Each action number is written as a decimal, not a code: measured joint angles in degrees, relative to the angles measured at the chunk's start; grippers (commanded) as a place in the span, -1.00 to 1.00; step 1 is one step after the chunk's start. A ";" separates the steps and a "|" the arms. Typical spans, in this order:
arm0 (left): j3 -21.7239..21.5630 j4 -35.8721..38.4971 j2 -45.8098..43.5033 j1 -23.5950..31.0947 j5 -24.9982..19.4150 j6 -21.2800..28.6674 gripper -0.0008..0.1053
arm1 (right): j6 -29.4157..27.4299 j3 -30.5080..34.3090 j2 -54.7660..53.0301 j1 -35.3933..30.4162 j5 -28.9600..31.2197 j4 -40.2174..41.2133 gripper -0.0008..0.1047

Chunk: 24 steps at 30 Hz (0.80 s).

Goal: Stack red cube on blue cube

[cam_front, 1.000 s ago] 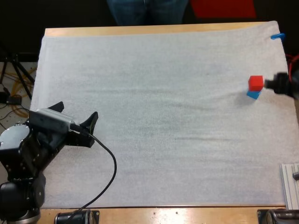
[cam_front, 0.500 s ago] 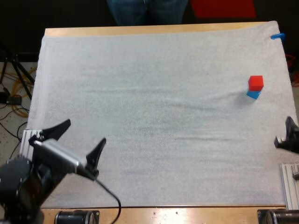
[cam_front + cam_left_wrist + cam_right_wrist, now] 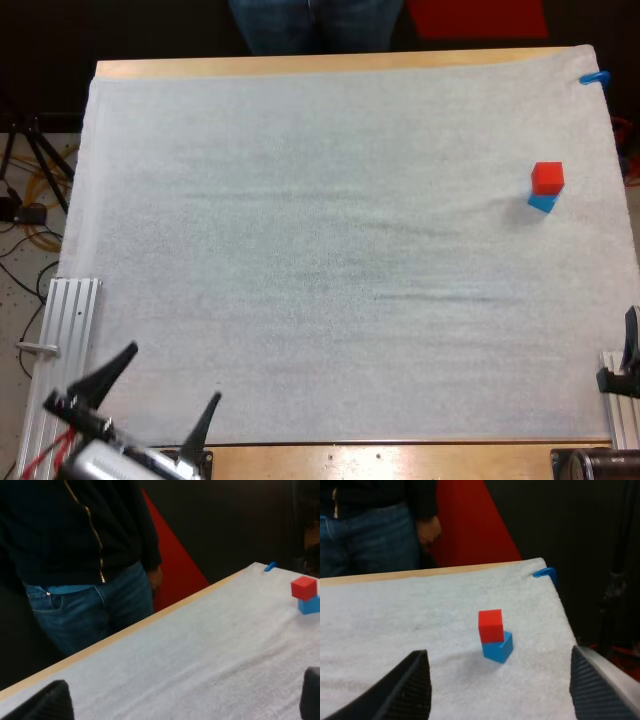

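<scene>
The red cube (image 3: 547, 177) sits on top of the blue cube (image 3: 542, 203) at the far right of the white mat (image 3: 330, 250), slightly offset and turned against it. The right wrist view shows the same stack, red cube (image 3: 490, 625) on blue cube (image 3: 498, 648), standing free well beyond my right gripper's fingers (image 3: 405, 690), which are spread wide. My right gripper (image 3: 628, 362) is at the mat's near right edge. My left gripper (image 3: 170, 378) is open at the near left corner, far from the cubes. Its view catches the red cube (image 3: 304, 587) and blue cube (image 3: 310, 604) in the distance.
A person (image 3: 315, 25) in jeans and a dark jacket stands beyond the table's far side. Metal rails lie at the near left (image 3: 65, 330) and near right (image 3: 620, 400) of the mat.
My right gripper has pulled back from the cube stack to the near right edge. My left arm has drawn back to the near left corner. The stack has not moved.
</scene>
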 measured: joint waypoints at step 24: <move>4.59 6.09 -1.10 0.84 0.44 1.22 0.65 | -0.65 6.43 -3.87 0.00 -3.93 -0.70 0.13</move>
